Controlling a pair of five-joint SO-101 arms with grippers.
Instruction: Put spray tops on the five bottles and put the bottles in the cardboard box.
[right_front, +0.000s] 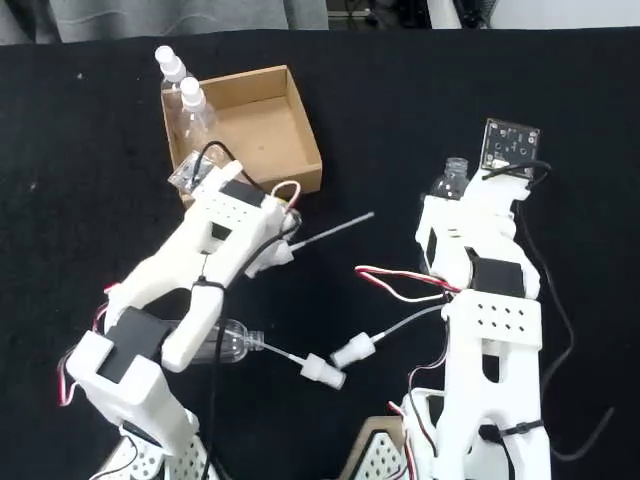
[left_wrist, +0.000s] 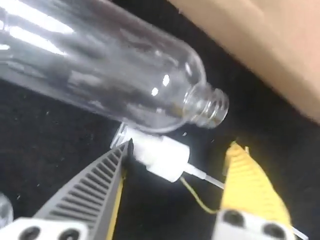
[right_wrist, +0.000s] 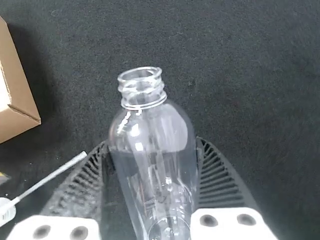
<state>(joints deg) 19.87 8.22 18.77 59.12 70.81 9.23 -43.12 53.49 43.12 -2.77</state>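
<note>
A black counter. Toward the far right, the right claw pinches an upright open bottle. The left claw is spread around a spray top, one finger touching it, just beside the neck of a lying bottle by the box. The box sits far left, with two capped bottles standing at its far-left corner. Toward the near edge a third bottle lies with a top whose tube meets its neck. A loose top lies just beside.
</note>
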